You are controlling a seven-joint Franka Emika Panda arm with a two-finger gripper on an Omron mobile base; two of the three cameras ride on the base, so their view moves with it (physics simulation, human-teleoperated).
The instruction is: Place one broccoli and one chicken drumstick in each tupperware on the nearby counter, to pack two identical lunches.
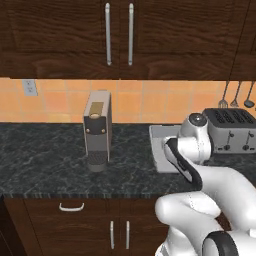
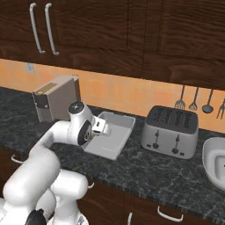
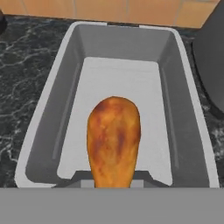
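A golden-brown chicken drumstick [image 3: 113,140] hangs in my gripper [image 3: 113,181], which is shut on its narrow end. Directly under it lies a tupperware [image 3: 43,109], a shallow white-grey dish with nothing on its floor. From the right base view, my gripper [image 2: 102,127] hovers over the near left part of that tupperware [image 2: 115,134] on the dark speckled counter [image 2: 167,169]. A second tupperware [image 2: 214,163] sits at the far right edge. In the left base view my arm hides much of the first tupperware [image 1: 159,145]. The broccoli is out of view.
A silver toaster [image 2: 170,131] stands just right of the near tupperware, also the toaster [image 1: 232,127] behind my arm. A coffee machine [image 1: 96,131] stands to the left on the counter. Utensils [image 2: 193,102] hang on the tiled wall; wooden cabinets hang overhead.
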